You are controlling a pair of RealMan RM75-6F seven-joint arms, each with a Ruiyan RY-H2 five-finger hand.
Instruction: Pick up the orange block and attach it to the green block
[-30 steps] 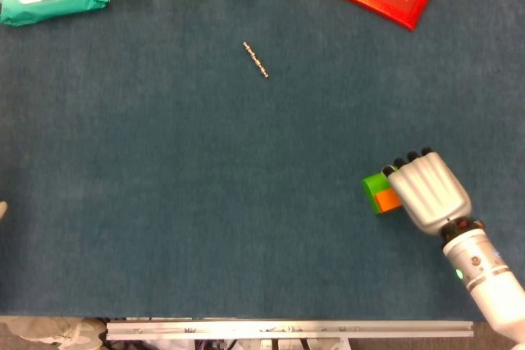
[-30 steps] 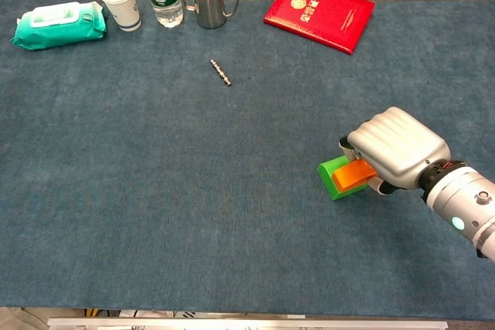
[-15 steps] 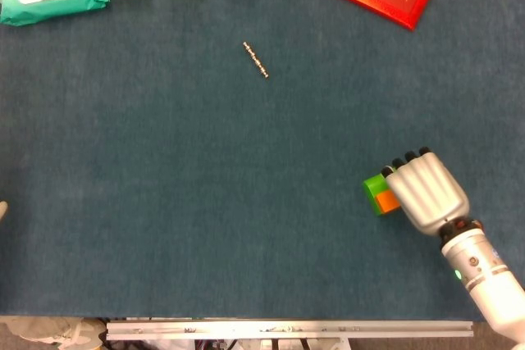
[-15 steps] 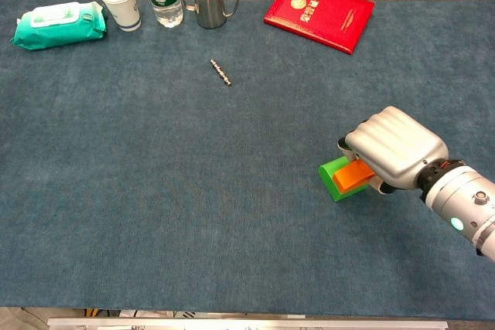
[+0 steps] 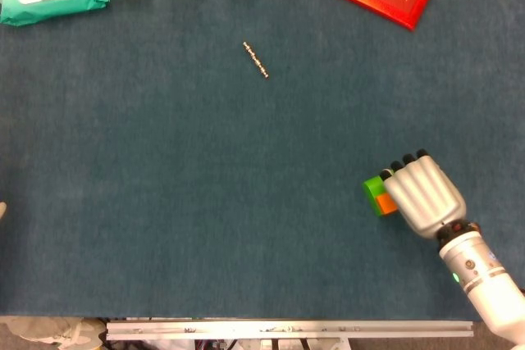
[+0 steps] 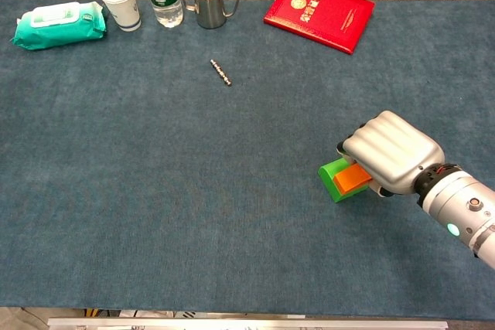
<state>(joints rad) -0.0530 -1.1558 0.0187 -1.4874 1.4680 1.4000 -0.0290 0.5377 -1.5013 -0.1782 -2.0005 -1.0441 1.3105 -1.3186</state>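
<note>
My right robot hand (image 6: 390, 152) apparently gripping the orange block (image 6: 353, 178) against the green block (image 6: 333, 171), on the worktop (image 6: 193, 191).

The right hand (image 6: 390, 161) has turned a little, its fingers still curled over the orange block (image 6: 353, 179), which sits against the green block (image 6: 334, 170).
</note>
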